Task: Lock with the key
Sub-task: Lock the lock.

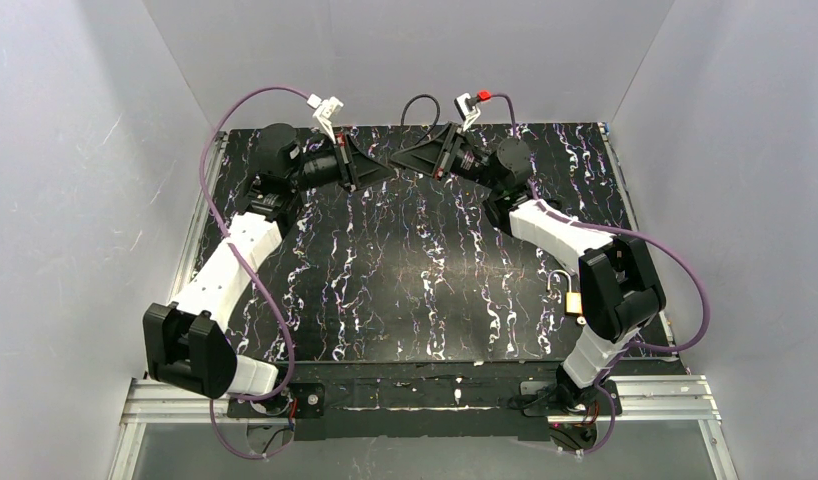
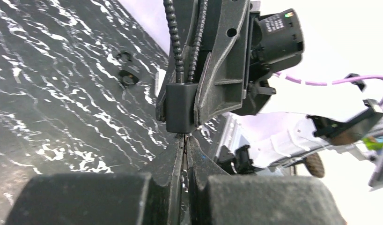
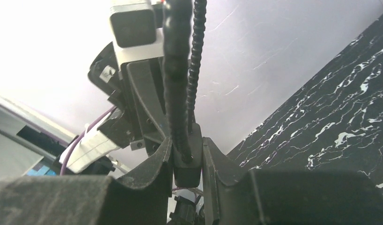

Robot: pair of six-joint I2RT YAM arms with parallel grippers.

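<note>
I start on the left. My left gripper (image 2: 185, 140) is stretched out to the middle of the far edge of the surface (image 1: 425, 290). Its fingers are clenched tight, tip against tip. They meet in a dark seam, and I cannot tell whether anything thin is pinched in it.

In the left wrist view a small black padlock (image 2: 127, 71) lies on the surface, well apart from the fingers. It is blurred and blends into the dark marbling. I cannot pick it out in the top view, so I can't place it against the edges.

At the centre, just beyond the left fingertips, sits a black block (image 2: 180, 108). Two black beaded cords (image 3: 178, 70) rise from it and are cut off by the top of both wrist views. My right gripper (image 3: 187, 150) comes in from the right and is grasping that block, one finger on each side. The block's lower end is in plain view, but I cannot say whether a key is attached.

Further right, the lock (image 1: 573, 301) lies on the surface near the right edge, towards the near right corner, far from both grippers. Its silver shackle (image 1: 560, 279) points to the far edge. The right arm's elbow (image 1: 620, 290) overhangs it, covering part of the brass body.
</note>
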